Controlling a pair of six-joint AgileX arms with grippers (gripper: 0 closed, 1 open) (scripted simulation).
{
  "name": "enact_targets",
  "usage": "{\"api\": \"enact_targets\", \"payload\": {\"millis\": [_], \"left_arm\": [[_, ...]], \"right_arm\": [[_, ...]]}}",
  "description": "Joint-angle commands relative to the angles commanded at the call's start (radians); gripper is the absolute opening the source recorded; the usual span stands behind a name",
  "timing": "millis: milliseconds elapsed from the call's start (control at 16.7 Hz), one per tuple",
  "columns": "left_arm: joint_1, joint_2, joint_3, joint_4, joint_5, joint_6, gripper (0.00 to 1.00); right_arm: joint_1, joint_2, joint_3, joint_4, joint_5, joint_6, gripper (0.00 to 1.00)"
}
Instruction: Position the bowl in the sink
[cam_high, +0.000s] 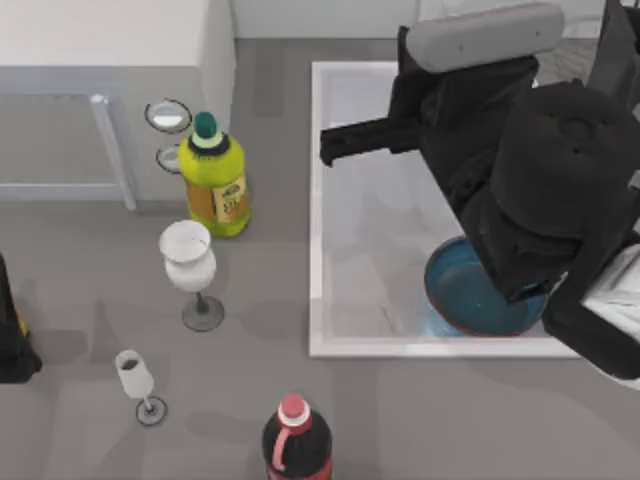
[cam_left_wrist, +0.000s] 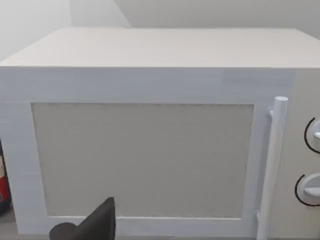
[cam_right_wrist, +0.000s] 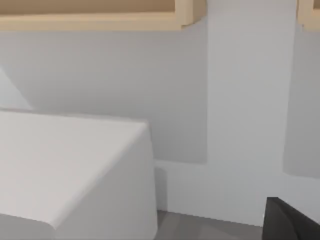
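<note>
The right arm (cam_high: 540, 170) looms over the right of the top view; whether its gripper is open or closed cannot be told. Beneath it the bowl (cam_high: 470, 295) lies inside the sink (cam_high: 316, 200), lower right corner, apparently placed. The left arm (cam_high: 10, 340) sits parked at the left edge.

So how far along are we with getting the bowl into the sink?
Mostly done, it seems: in the top view the bowl lies inside the sink, at the near right of the basin, partly under the right arm. I can't tell whether the right gripper holds it. Left to do: confirm release and lift that arm clear. The left arm sits parked at the table's left edge.
</note>
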Motion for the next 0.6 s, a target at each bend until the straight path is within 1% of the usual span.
{"api": "enact_targets", "payload": {"millis": [120, 300, 600], "left_arm": [[0.000, 0.000, 0.000, 0.000, 0.000, 0.000, 1.00], [0.000, 0.000, 0.000, 0.000, 0.000, 0.000, 1.00], [0.000, 0.000, 0.000, 0.000, 0.000, 0.000, 1.00]], "right_arm": [[-0.072, 0.040, -0.043, 0.082, 0.068, -0.013, 0.00], [-0.146, 0.087, -0.088, 0.158, 0.137, -0.026, 0.00], [-0.163, 0.099, -0.099, 0.174, 0.153, -0.029, 0.00]]}}
